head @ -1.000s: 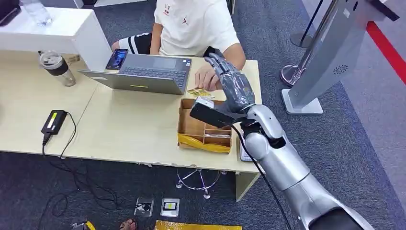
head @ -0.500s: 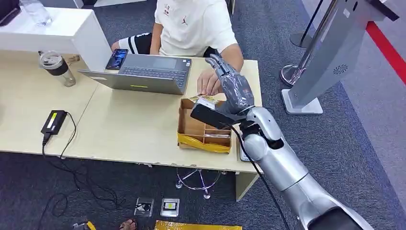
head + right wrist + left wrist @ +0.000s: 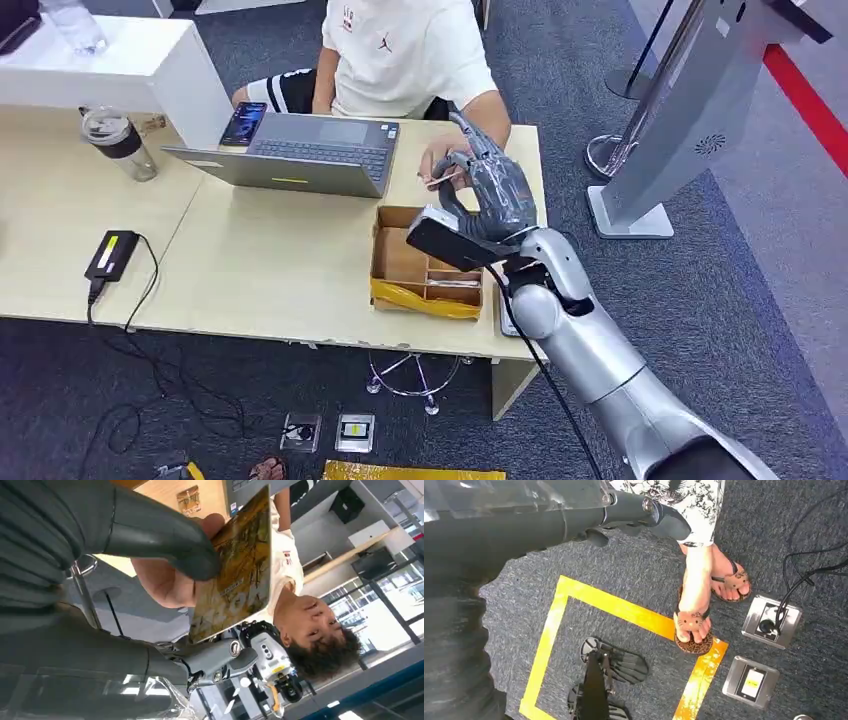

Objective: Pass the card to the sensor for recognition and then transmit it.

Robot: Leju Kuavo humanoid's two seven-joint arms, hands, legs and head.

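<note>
The robot's right hand (image 3: 487,190), raised above the pale wooden desk (image 3: 260,260), pinches a yellow-brown patterned card (image 3: 235,570) between its thick grey thumb (image 3: 165,535) and darker fingers, while a seated person in a white T-shirt (image 3: 405,45) keeps a hand (image 3: 170,582) on the same card. Beneath them sits an open brown cardboard box with compartments (image 3: 425,265), beside a grey laptop (image 3: 300,150). The left hand (image 3: 644,515) hangs over blue-grey carpet marked with yellow tape (image 3: 619,607); its fingers are open.
</note>
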